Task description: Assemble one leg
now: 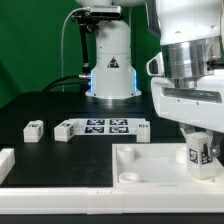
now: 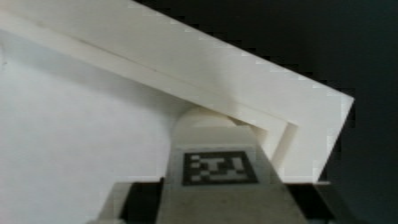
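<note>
My gripper (image 1: 199, 152) is shut on a leg (image 1: 197, 152), a small white peg with a black-and-white tag on its face. I hold it upright over the corner of the large white panel (image 1: 150, 165) on the exterior view's right. In the wrist view the leg (image 2: 221, 160) sits between my fingers (image 2: 146, 202), its far end at the raised rim corner of the panel (image 2: 107, 120). Whether the leg touches the socket is hidden. Two more legs (image 1: 33, 128) (image 1: 65, 130) lie on the table on the exterior view's left.
The marker board (image 1: 108, 126) lies behind the panel, with another small white peg (image 1: 142, 131) at its end. A white bracket (image 1: 7, 158) sits at the exterior view's left edge. The robot base (image 1: 112, 60) stands at the back on the black table.
</note>
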`<state>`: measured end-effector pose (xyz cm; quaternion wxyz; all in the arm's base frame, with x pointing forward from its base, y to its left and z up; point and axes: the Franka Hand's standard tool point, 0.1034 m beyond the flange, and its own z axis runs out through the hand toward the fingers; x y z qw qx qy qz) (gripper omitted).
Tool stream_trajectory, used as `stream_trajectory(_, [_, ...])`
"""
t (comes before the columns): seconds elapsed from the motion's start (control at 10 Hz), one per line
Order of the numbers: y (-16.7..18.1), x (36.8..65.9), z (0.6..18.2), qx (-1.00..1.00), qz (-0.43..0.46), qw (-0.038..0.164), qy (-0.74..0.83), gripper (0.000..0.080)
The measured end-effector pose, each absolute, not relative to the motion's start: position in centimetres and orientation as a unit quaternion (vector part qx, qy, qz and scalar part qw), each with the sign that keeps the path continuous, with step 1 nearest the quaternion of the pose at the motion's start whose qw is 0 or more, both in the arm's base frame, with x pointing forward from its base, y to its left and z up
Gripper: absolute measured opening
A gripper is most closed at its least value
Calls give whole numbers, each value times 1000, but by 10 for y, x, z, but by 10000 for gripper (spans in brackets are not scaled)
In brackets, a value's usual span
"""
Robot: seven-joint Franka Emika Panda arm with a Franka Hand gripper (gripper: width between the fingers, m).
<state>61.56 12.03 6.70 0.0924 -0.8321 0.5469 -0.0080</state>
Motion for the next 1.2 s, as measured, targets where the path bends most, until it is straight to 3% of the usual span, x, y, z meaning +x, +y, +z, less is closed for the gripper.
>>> stream_trajectory(0.1, [121, 615, 67, -836, -8, 92, 542, 291])
stream_trajectory(0.2, [121, 615, 67, -849, -11, 92, 521, 473])
stream_trajectory(0.3, [123, 615, 67, -864, -13, 92, 494, 588])
stream_trajectory(0.7, [122, 616, 68, -972, -35, 80, 219, 646])
stream_trajectory(1.2, [123, 622, 64, -991, -38, 40, -122, 649])
